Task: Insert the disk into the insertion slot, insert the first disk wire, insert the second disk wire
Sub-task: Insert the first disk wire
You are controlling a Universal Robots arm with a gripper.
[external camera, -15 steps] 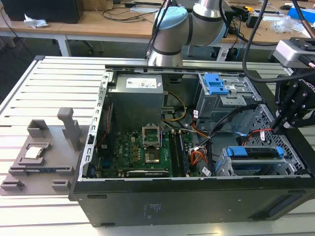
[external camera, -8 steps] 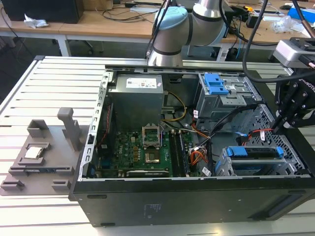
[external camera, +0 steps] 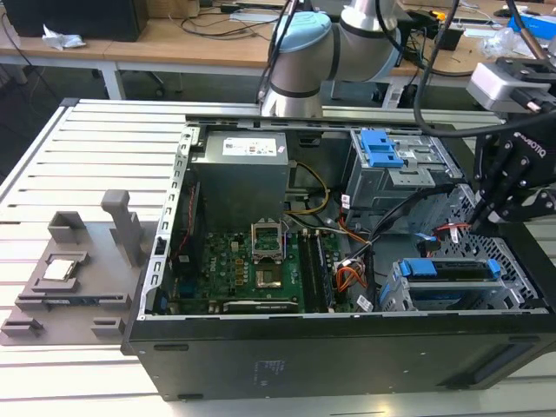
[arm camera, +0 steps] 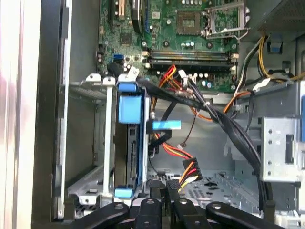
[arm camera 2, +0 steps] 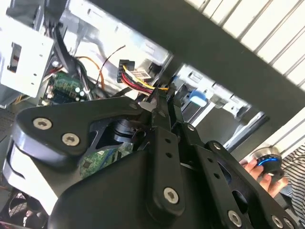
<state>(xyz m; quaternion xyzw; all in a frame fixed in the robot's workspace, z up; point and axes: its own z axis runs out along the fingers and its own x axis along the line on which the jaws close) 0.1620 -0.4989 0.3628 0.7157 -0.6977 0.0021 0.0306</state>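
The disk (external camera: 452,276) sits inside the insertion slot (external camera: 393,294) at the case's corner on the exterior view's right, its blue carrier (arm camera: 129,109) at the bay's edge. My gripper (external camera: 479,217) hangs just above and behind that bay, inside the case. In both wrist views its fingers (arm camera: 172,200) are shut on a black-plugged disk wire (arm camera: 187,172) with red, yellow and black strands (arm camera 2: 138,82). The plug hangs free beside the disk (arm camera: 136,157), a short way from its blue edge. A flat blue-tagged cable (arm camera: 167,125) lies next to the carrier.
A taller grey cage with a blue latch (external camera: 380,146) stands behind the bay. Black and orange cables (arm camera: 224,119) cross the space between the motherboard (external camera: 252,265) and the bay. A grey fixture (external camera: 69,274) lies outside the case. A person's hand (arm camera 2: 267,169) holds a small blue-lit object.
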